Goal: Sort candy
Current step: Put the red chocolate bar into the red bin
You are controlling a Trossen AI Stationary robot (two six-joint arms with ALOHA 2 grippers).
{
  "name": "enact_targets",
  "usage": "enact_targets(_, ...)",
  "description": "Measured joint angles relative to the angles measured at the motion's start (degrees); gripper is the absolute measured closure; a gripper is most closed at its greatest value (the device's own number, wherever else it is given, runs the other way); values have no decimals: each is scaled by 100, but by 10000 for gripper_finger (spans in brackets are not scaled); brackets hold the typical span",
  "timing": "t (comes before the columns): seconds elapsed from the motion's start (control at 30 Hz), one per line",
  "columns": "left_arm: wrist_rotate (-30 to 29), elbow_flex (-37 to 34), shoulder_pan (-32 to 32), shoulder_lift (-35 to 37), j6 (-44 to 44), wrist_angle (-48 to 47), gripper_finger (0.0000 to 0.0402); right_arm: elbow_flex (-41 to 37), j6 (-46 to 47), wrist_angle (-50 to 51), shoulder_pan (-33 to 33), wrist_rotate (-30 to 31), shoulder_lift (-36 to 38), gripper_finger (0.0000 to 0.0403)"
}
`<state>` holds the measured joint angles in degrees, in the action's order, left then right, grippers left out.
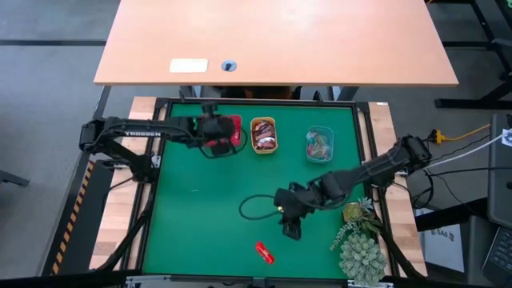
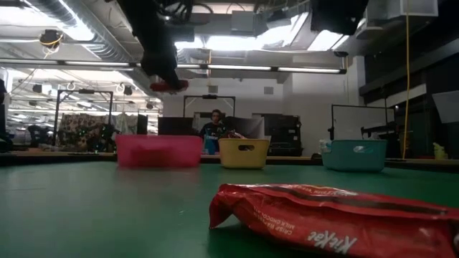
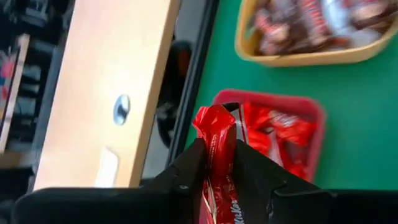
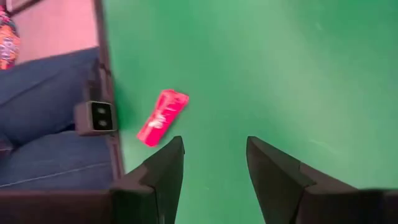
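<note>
Green mat (image 1: 208,232) covers the work table, with a tan desk (image 1: 276,40) beyond on grey floor (image 1: 48,80). Room behind: strip lights (image 2: 244,69), exposed ducts (image 2: 79,32), white walls, a seated person (image 2: 213,129).

"KitKat" shows on the red candy wrapper (image 2: 337,215); "TROSSEN" on the left arm (image 1: 140,133)

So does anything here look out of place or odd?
One red candy lies alone on the green mat near the front edge, far from the red tray holding its kind. The open right tool hovers near it. The left tool holds another red candy above that tray.
</note>
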<state>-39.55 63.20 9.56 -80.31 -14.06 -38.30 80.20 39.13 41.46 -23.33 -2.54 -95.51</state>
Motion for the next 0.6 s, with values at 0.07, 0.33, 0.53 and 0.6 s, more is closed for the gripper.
enact_targets(0.07, 14, 0, 210, 3, 18, 4, 330, 0, 110, -155, -145, 72, -2, 228)
enact_targets(0.33, 332, 0, 706, 4, 493, 11, 330, 0, 638, -466, -614, 608, -2, 228)
enact_targets(0.53, 328, 0, 957, 4, 649, 13, 330, 0, 714, -455, -755, 760, -1, 228)
enact_targets(0.6, 328, 0, 1009, 4, 702, 13, 330, 0, 713, -455, -742, 766, -1, 228)
